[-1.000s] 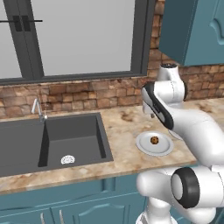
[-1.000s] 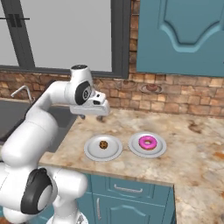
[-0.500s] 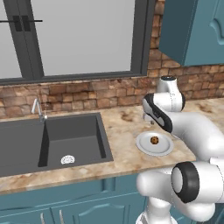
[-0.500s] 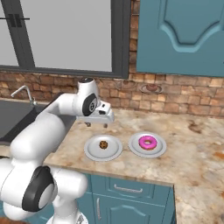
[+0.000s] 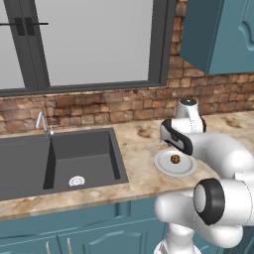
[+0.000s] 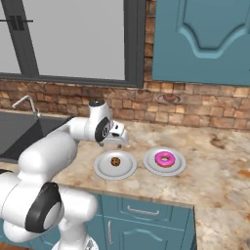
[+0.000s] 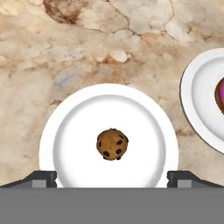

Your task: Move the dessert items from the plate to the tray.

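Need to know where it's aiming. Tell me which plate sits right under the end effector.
The plate with the cookie, plate rim: the end effector hangs over it. The other plate holds the pink doughnut.

Cookie plate left of doughnut plate

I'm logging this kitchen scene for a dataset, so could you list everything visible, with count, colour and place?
plates: two, round pale grey, side by side on the counter near its front edge
cookie: one, brown with dark chips, middle of the plate nearer the sink
doughnut: one, pink icing, on the other plate
counter: one, beige marbled stone
sink: one, dark grey, one basin, set in the counter on the window side
faucet: one, silver, behind the sink
window: one, dark frame, above the sink
brick wall: red-brown, behind the counter
cabinets: teal, above and below the counter
gripper: one, open, above the cookie plate
arm: one, white with dark joints
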Motion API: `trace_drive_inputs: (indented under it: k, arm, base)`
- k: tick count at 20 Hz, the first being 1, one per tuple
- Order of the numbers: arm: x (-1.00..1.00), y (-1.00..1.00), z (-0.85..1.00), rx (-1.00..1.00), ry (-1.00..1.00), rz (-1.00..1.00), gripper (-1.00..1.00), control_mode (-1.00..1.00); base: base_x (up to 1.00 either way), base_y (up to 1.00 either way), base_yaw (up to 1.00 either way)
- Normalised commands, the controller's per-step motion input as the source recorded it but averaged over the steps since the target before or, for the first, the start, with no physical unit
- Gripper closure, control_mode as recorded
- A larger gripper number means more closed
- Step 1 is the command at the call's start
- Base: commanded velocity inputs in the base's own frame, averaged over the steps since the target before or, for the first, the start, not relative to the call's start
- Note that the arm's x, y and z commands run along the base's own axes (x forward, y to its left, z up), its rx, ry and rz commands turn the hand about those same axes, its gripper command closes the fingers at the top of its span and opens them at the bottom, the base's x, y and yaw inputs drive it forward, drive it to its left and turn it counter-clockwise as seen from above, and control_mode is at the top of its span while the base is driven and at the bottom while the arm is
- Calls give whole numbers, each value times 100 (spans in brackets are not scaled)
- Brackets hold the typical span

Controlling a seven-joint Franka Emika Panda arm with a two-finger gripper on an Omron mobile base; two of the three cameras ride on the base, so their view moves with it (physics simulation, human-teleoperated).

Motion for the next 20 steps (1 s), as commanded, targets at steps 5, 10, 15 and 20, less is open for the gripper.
trace_drive_inputs:
  k: [5,10,15,20]
  arm:
    - [0,-1,-53,0,0,0,-100,-100]
    - [0,-13,-46,0,0,0,-100,-100]
    - [0,-13,-40,0,0,0,-100,-100]
    - [20,0,-22,0,0,0,-100,-100]
  base:
    - [0,0,0]
    - [0,0,0]
    - [0,0,0]
    - [0,0,0]
